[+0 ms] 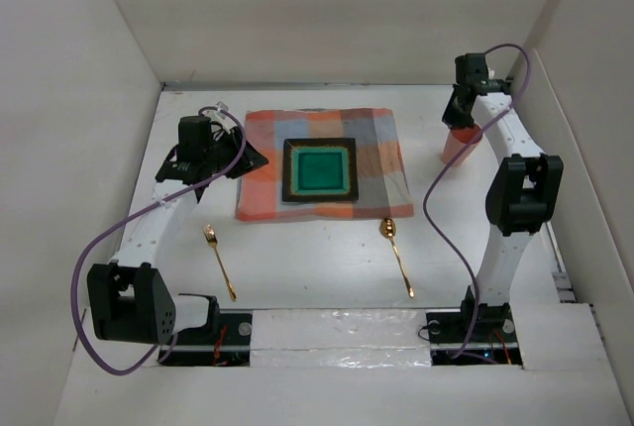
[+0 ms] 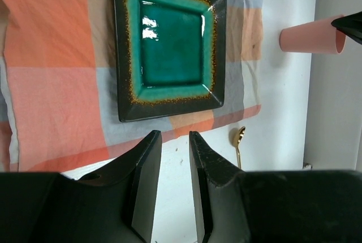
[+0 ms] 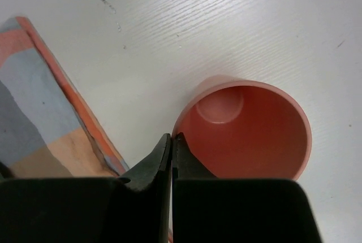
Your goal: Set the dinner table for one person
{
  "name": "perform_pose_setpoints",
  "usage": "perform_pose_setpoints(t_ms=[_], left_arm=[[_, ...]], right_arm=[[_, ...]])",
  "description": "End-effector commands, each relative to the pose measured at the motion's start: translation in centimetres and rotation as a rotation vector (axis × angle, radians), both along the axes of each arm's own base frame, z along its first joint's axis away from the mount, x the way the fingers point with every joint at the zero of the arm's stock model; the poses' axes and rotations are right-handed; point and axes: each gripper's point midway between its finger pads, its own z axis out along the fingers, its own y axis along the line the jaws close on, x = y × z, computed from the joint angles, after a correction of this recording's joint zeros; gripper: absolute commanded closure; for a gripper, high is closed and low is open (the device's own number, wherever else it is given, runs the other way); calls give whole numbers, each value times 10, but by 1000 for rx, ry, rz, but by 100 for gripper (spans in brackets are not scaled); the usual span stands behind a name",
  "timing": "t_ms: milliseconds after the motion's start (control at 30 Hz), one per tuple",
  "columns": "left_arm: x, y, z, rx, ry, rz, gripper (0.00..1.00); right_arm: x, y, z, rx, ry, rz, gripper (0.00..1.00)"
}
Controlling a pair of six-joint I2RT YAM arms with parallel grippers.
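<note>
The white dinner table (image 1: 317, 267) holds an orange-and-blue checked cloth (image 1: 263, 163) with a square dark plate with a teal centre (image 1: 319, 170) on it. A gold fork (image 1: 219, 261) lies front left of the cloth and a gold spoon (image 1: 397, 253) lies front right. A pink cup (image 1: 460, 144) stands upright at the back right. My right gripper (image 1: 461, 124) is shut on the cup's rim (image 3: 254, 135), one finger inside and one outside. My left gripper (image 2: 174, 141) is open and empty, above the table by the cloth's left edge (image 1: 253, 159).
White walls enclose the table on the left, back and right. The cup stands close to the right wall and just beyond the cloth's right corner (image 3: 45, 124). In the left wrist view the plate (image 2: 172, 42), the spoon (image 2: 238, 141) and the cup (image 2: 311, 35) show.
</note>
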Motion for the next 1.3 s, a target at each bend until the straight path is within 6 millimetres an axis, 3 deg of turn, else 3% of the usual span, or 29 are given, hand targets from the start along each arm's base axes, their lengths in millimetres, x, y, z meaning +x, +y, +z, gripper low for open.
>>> perform_pose_setpoints(t_ms=[0,67,100,133,233,267,300,367,400,467,700,867,1267], left_arm=[[4,0,14,8,-53,-2,76],[4,0,15,8,-53,-2,76],[5,0,14,6,-50,-6,76],[5,-1,13,4,-48,-8,76],[6,0,15,4,-51,-2,77],[7,0,16,7,-54,-2,77],[8,2,17,15,-52,6,77],[8,3,15,25,-48,11,77],[8,3,15,25,-48,11,77],[8,3,15,22,-45,9,77],[9,4,12,30,-34,18,76],[9,7,13,42,-34,30,77],[6,9,13,49,-36,42,77]], right_arm=[[11,5,55,-96,-133,-1,100],[16,16,93,-153,-217,28,100],[18,33,104,-156,-238,68,100],[24,41,129,-157,-289,91,100],[31,76,129,-135,-273,208,100],[33,86,142,-122,-295,237,100],[40,96,131,-121,-276,269,100],[46,126,130,-112,-280,356,100],[46,126,130,-117,-279,362,100],[48,148,132,-87,-297,423,100],[58,200,109,-86,-282,561,100],[63,214,87,-92,-253,586,100],[75,211,46,-135,-193,571,100]])
